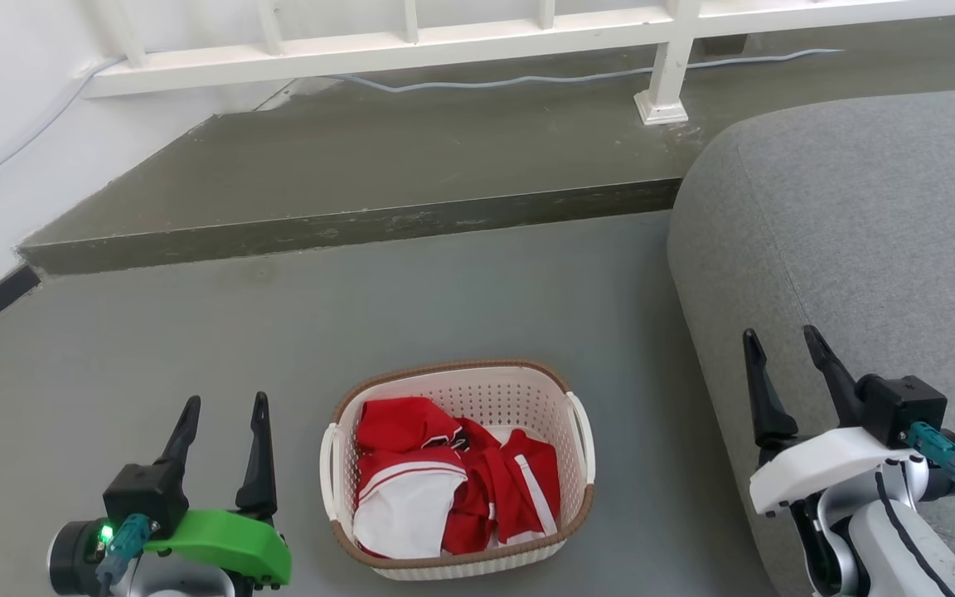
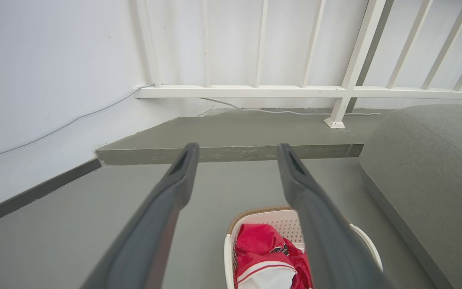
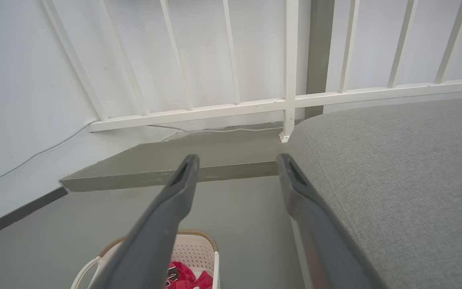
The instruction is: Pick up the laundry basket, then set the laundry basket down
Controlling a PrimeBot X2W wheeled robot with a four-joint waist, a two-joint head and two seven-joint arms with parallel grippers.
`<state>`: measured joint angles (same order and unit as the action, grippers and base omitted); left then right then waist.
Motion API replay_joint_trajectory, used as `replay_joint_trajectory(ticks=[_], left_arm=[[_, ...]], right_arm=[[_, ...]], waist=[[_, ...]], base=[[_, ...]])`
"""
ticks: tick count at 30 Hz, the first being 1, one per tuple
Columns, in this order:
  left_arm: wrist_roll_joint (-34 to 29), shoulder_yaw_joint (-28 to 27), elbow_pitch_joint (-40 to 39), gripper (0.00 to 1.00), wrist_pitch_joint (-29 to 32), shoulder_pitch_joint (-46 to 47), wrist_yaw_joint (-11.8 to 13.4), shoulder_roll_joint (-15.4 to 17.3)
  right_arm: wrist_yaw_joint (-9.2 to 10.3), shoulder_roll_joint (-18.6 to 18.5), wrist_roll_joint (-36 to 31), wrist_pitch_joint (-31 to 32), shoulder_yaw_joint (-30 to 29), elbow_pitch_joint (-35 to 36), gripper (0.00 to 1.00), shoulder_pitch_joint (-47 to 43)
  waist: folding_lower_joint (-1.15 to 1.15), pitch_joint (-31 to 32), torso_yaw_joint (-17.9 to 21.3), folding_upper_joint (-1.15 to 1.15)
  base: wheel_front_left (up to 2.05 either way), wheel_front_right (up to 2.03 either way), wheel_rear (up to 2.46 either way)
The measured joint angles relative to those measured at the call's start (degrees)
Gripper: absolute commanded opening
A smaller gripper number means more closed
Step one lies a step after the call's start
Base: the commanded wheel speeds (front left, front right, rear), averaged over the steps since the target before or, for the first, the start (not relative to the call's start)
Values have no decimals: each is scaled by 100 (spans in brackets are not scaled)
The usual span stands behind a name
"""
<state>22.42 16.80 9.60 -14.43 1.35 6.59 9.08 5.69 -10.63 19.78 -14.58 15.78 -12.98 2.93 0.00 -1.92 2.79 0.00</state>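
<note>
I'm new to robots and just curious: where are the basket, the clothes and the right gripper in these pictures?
basket [image 1: 477, 396]: head view, on its perforated back wall.
clothes [image 1: 399, 424]: head view, on the red fabric.
right gripper [image 1: 778, 333]: head view, midway between its fingertips.

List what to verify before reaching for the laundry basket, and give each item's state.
1. Left end effector open and empty: ok.
2. Right end effector open and empty: ok.
3. Laundry basket upright on the floor: ok.
4. Left handle and right handle uncovered: ok.
5. Clothes all inside, nothing hanging over: ok.
6. Clearance between the right end effector and the sofa: cannot tell.
</note>
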Motion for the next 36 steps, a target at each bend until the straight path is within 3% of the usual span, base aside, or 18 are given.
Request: replay_joint_trajectory(ticks=[27, 28, 36], left_arm=[[-246, -8, -308, 100, 134, -184, 8, -35], [-246, 0, -274, 0, 134, -186, 3, -48], [-60, 46, -55, 0, 136, -308, -37, -149]], right_arm=[[97, -135, -279, 152, -79, 240, 100, -223], [96, -127, -276, 155, -74, 210, 0, -227], [37, 31, -96, 159, -57, -8, 0, -446]], waist=[[0, -46, -28, 0], [0, -47, -30, 0], [0, -40, -39, 0]], base=[[0, 0, 0], [0, 0, 0], [0, 0, 0]])
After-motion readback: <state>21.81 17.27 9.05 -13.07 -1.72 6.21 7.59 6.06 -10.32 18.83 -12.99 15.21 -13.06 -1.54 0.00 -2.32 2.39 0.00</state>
